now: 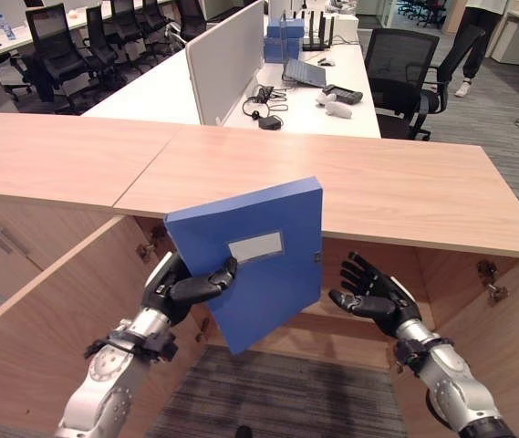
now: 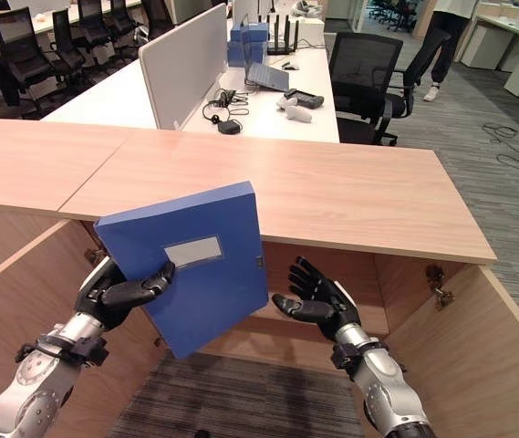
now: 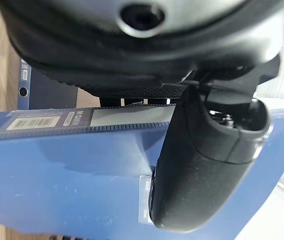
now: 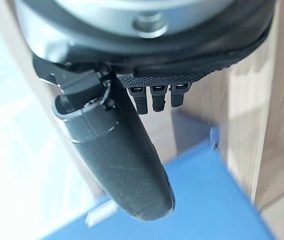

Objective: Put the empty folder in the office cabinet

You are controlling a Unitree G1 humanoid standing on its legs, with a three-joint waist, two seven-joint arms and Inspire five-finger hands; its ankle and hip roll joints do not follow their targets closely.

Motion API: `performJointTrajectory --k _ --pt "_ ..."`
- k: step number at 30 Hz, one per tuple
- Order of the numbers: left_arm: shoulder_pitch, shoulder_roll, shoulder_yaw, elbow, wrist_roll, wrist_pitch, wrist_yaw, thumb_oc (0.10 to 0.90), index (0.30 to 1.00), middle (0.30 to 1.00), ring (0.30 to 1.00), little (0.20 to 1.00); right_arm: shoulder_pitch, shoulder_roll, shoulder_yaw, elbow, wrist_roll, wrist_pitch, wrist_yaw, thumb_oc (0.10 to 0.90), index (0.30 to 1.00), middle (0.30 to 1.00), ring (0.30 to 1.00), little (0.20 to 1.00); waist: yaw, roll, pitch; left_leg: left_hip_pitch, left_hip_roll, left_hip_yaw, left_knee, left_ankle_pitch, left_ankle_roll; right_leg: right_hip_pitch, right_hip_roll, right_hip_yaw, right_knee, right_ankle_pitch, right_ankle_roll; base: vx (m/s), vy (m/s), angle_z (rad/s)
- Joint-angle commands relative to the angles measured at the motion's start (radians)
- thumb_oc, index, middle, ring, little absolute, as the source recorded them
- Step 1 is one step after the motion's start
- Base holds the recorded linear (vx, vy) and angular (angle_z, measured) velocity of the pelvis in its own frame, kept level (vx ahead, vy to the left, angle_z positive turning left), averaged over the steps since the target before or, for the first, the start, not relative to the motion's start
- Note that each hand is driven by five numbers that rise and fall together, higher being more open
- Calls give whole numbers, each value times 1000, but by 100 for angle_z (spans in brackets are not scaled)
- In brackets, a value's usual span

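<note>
With the left hand [image 1: 175, 290] grasping the blue box folder [image 1: 254, 260] and the right hand [image 1: 375, 297] released beside it, level the folder, then slide it under the cabinet [image 1: 350, 187] top edge onto the shelf [image 1: 332, 321]

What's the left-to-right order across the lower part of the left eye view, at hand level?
Open left cabinet door → left hand gripping the folder's edge → blue folder → right hand, open, apart from the folder → right cabinet door.

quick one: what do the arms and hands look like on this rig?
Both arms are silver-grey metal with rounded segments and a black band at each wrist. The left hand and right hand are dark, nearly black, with jointed fingers and a thick rounded thumb. No white thumb cover visible.
</note>
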Motion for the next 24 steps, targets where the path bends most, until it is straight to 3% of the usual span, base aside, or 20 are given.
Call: performJointTrajectory --k 1,11,18,24 --pt "-164 -25 71 -74 -5 -135 -67 400 300 300 300 300 -177 -50 -5 -86 77 -72 60 800 900 900 900 900 1 14 -42 72 78 26 -1 -124 -51 -1 -79 3 27 -57 94 0 0 0" --pt "-158 -12 -8 -159 -55 -85 -157 400 300 300 300 300 -258 -34 73 -136 82 -56 99 800 900 900 900 900 7 12 -39 67 79 23 -1 -122 -49 -3 -79 5 25 -56 94 0 0 0" --pt "-164 109 -104 -241 -183 0 -258 400 300 300 300 300 -297 -26 141 -130 112 -48 124 800 900 900 900 900 9 12 -36 63 78 16 -1 -120 -47 -5 -76 3 29 -57 95 0 0 0" --pt "-260 165 -193 -291 -304 10 -279 400 300 300 300 300 -296 6 261 -200 249 -23 185 800 900 900 900 900 7 10 -31 59 74 13 -1 -118 -45 -11 -75 9 35 -58 97 -2 4 2"
